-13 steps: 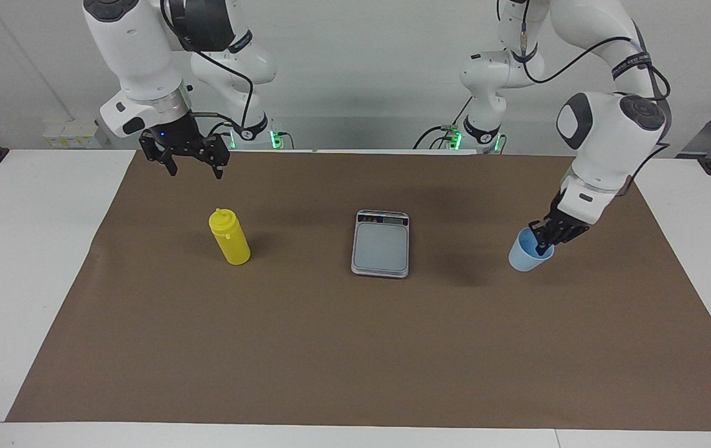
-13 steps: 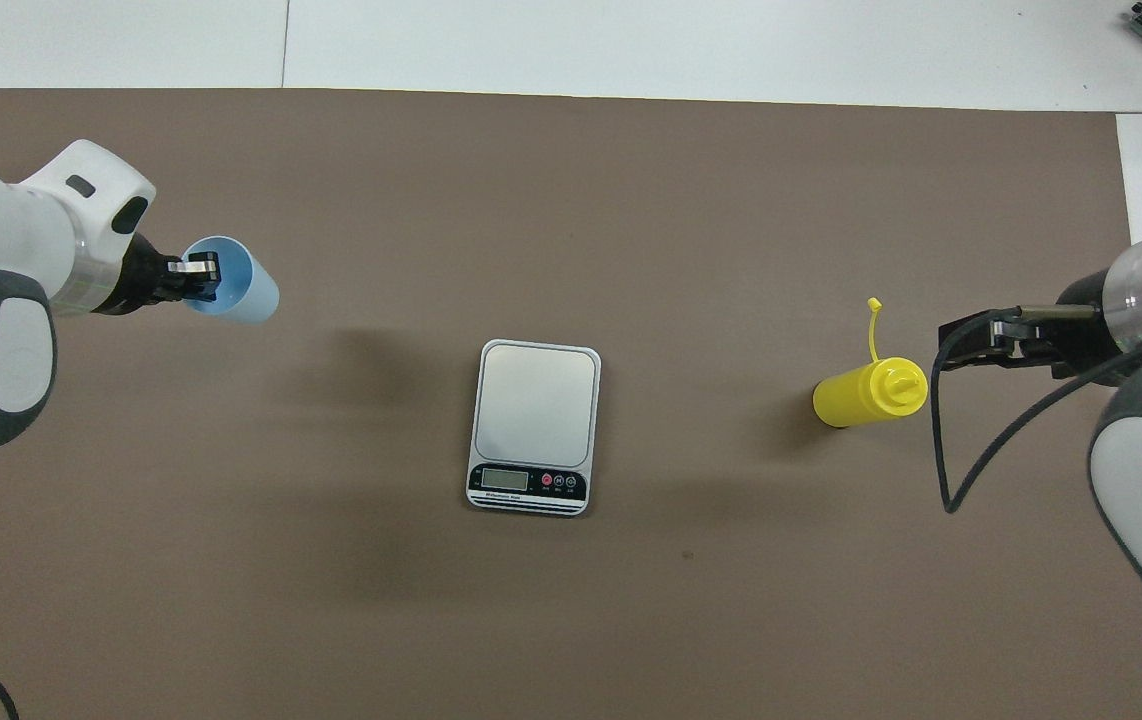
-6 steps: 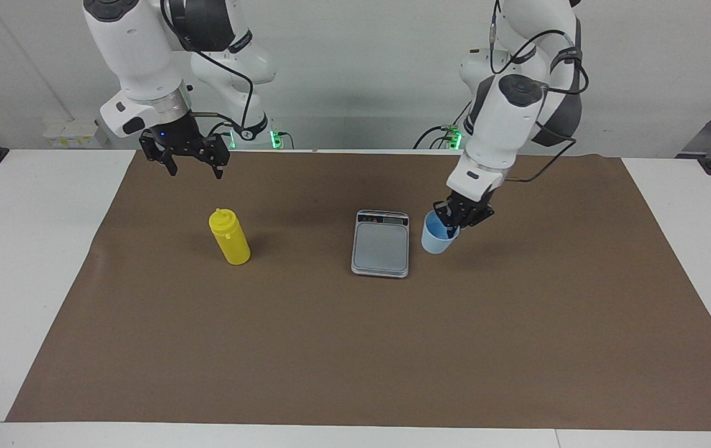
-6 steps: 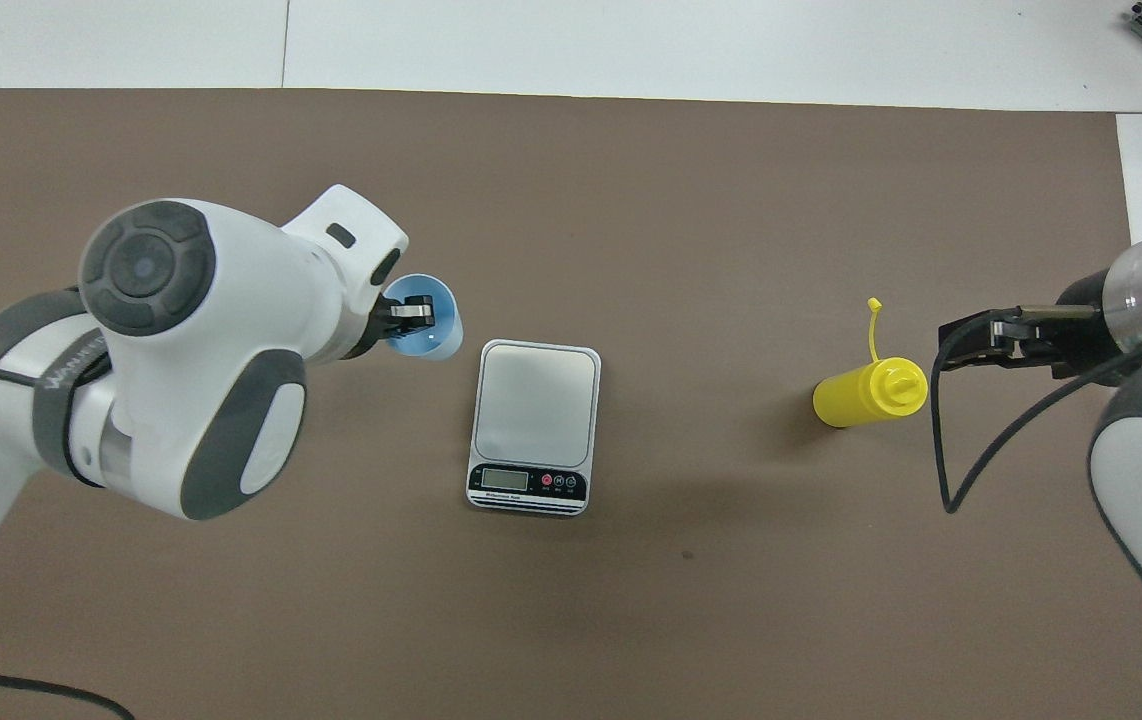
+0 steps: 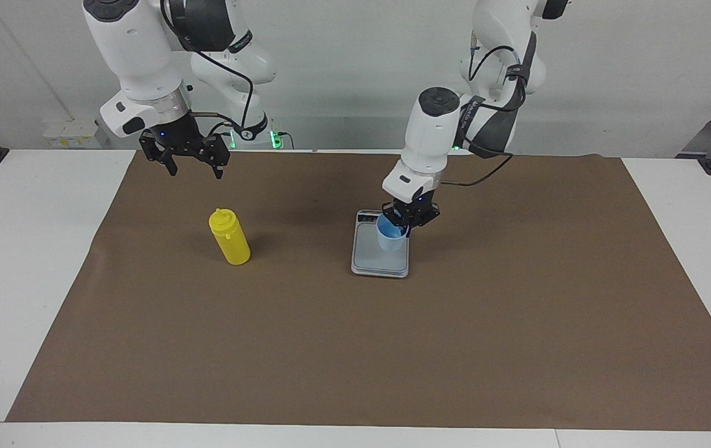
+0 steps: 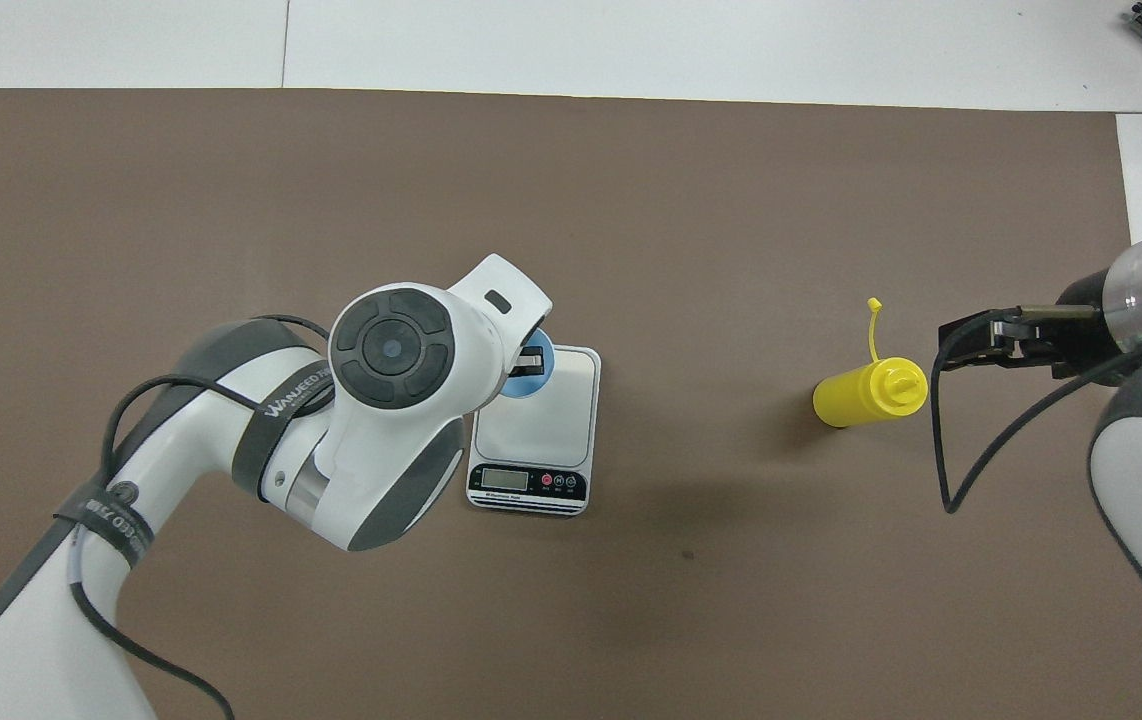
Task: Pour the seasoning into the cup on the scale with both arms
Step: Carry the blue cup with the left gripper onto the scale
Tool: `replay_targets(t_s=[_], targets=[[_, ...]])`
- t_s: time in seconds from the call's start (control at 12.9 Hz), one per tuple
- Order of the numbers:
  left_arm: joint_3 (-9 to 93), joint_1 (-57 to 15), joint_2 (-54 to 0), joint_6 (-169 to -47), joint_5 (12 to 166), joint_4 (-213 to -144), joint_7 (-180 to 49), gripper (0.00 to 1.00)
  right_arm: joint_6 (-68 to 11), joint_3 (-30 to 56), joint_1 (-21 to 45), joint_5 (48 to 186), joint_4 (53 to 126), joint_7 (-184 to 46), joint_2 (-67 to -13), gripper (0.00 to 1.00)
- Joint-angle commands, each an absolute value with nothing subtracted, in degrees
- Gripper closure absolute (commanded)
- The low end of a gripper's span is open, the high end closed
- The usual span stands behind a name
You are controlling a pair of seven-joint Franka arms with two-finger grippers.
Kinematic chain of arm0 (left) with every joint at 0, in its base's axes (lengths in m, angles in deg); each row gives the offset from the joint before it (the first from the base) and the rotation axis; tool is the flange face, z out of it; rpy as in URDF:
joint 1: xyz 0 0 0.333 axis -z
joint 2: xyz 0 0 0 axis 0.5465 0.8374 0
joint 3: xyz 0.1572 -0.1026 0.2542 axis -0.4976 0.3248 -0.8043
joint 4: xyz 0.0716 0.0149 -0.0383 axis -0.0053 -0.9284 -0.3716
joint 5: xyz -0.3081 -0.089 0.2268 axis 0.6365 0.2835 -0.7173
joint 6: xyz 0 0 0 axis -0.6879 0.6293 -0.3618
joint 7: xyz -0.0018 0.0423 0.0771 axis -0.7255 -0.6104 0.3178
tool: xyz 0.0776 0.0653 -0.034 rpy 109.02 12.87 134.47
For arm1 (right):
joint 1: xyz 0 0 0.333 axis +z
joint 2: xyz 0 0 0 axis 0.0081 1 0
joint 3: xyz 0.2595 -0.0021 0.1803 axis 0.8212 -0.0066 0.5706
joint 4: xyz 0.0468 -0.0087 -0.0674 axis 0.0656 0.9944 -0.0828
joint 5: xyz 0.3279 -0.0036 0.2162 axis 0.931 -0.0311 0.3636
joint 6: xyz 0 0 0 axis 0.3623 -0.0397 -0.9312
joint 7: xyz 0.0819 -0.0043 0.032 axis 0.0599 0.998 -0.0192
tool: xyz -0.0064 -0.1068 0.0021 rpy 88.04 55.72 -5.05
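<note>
left gripper (image 5: 409, 223) is clamped on the cup's (image 5: 391, 237) rim, cup hanging right below it, over the scale (image 5: 380, 264). right gripper (image 5: 185, 163) waits, fingers spread.

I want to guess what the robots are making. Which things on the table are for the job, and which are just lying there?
For the job:
- blue cup, gripped by the left gripper over the scale
- yellow seasoning bottle, standing alone
- right gripper, open, waiting up near the bottle

Just there:
- brown mat under everything
</note>
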State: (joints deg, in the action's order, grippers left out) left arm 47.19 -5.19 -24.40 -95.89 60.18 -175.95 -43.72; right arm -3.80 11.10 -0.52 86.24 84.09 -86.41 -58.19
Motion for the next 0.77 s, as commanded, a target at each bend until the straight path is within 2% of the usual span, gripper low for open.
replay_targets(t_s=[0.0,0.46,0.54,0.7], targets=[[46.18,-3.69,-23.54,-99.34,58.41,-177.74,-41.61,1.00,-4.79,11.33,-1.12,86.12,85.52,-85.34,-59.34,0.00],[46.26,-2.98,-23.18,-101.99,58.32,-179.94,-41.17,1.00,-4.79,11.33,-1.12,86.12,85.44,-85.26,-59.34,0.00],[46.26,-2.98,-23.18,-102.08,58.32,-180.12,-41.17,0.74,-4.79,11.33,-1.12,86.12,85.44,-85.34,-59.34,0.00],[46.26,-3.16,-23.01,-103.57,58.49,-179.60,-40.82,0.13,-4.36,11.33,-1.12,86.12,85.52,-85.34,-59.43,0.00]])
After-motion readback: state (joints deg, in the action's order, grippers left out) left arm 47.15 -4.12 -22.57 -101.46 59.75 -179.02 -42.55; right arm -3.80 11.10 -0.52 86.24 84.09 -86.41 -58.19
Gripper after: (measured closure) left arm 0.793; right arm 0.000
